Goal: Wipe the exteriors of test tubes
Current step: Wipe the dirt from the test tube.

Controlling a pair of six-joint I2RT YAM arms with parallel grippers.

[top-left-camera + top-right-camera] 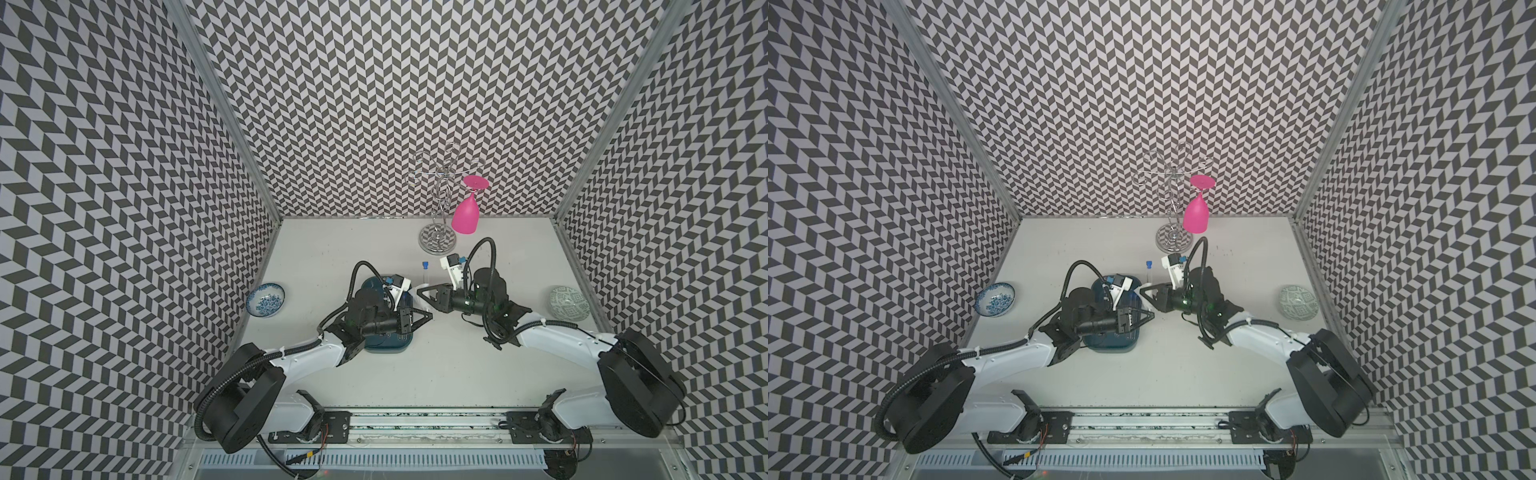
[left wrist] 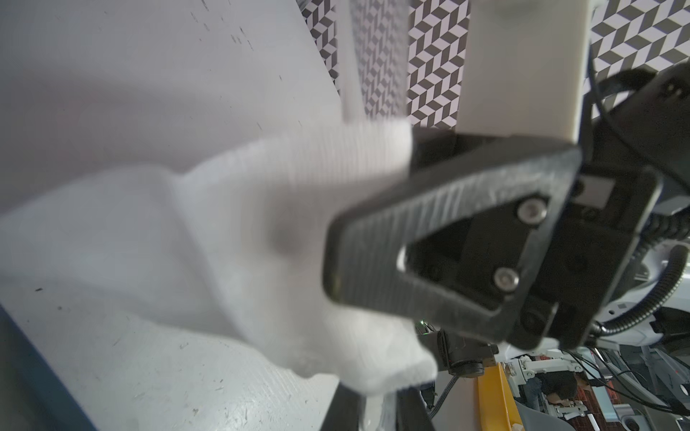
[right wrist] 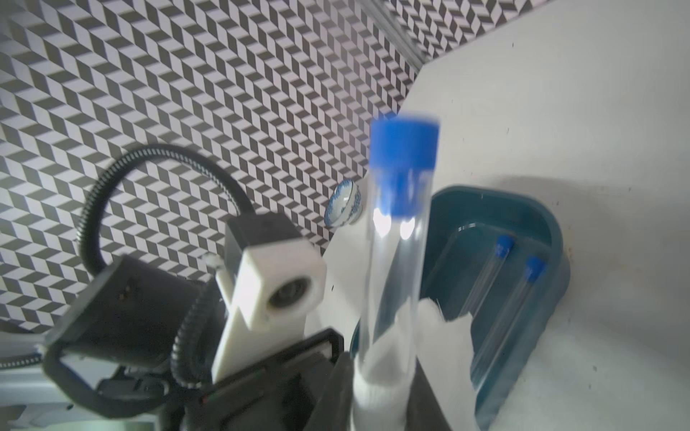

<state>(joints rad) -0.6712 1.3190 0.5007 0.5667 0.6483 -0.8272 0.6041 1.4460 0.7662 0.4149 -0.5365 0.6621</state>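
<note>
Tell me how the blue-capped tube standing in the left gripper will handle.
The test tube looks clear, thin-walled and smooth, so probably slippery and breakable under a hard squeeze. Long, round and slim, it would likely roll if laid on the table outside the teal tray. Held low by the left gripper, its capped top may sway.

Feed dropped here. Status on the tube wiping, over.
Right gripper part open, with tissue around capped test tube. Left gripper shut beside it, holding tube's lower end. Two more tubes in tray. Rack behind, clear.

Three test tubes (image 3: 395, 268) (image 3: 489, 280) (image 3: 517, 309), two bowls (image 1: 266, 300) (image 1: 569, 308), one teal tray (image 3: 496, 203), one pink glass (image 1: 464, 216), one wire rack (image 1: 436, 243), one tissue wad (image 2: 224, 242).
</note>
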